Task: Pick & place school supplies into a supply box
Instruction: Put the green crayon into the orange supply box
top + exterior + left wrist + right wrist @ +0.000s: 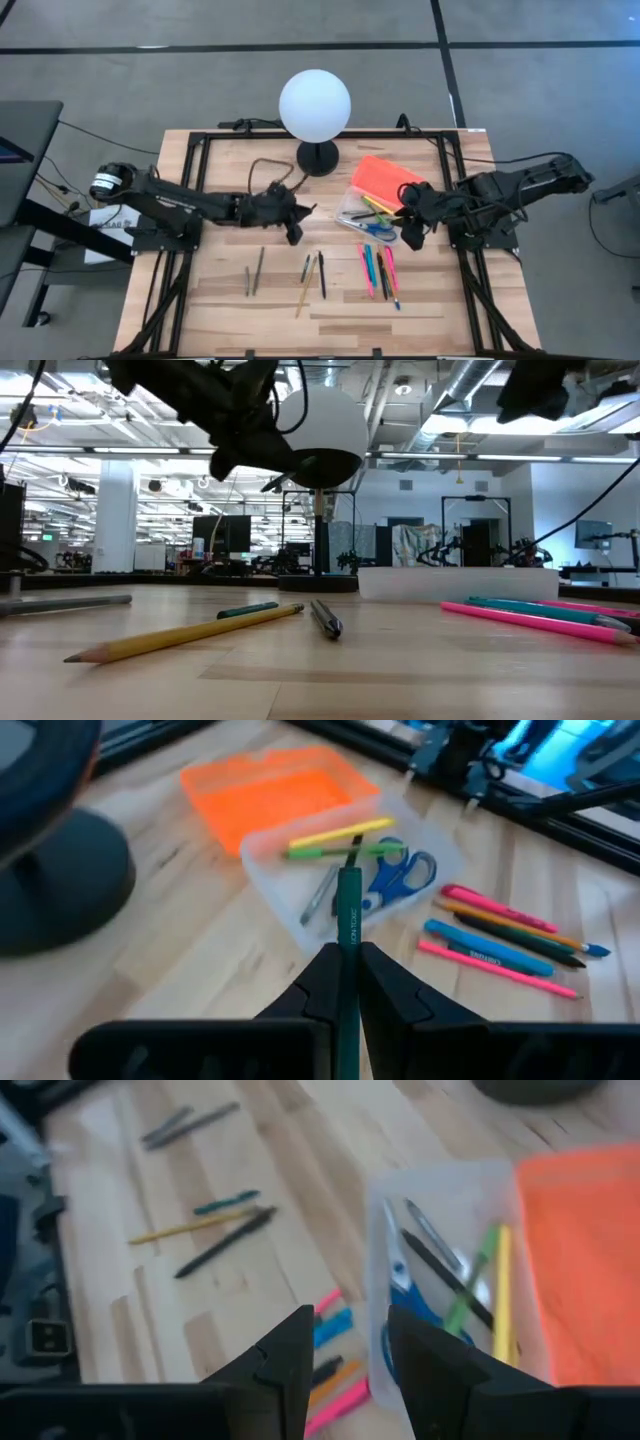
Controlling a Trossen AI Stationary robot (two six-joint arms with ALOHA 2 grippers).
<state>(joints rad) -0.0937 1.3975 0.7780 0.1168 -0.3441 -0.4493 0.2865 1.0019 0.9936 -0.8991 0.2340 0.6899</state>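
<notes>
Your left gripper [345, 982] is clamped on a dark green pen [348, 920], held above the table with the box [340, 880] ahead of it. Scissors [395, 880], a yellow and a green pen lie in that box. Your right gripper [345, 1365] hangs over the box's near edge, fingers apart, pink and blue markers [330, 1325] below it

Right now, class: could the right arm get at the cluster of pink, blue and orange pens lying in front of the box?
Probably yes. The right gripper is open and empty, above the clear box, and the coloured pens lie uncovered just beside it. The left gripper, shut on a dark green pen, is elsewhere.
</notes>
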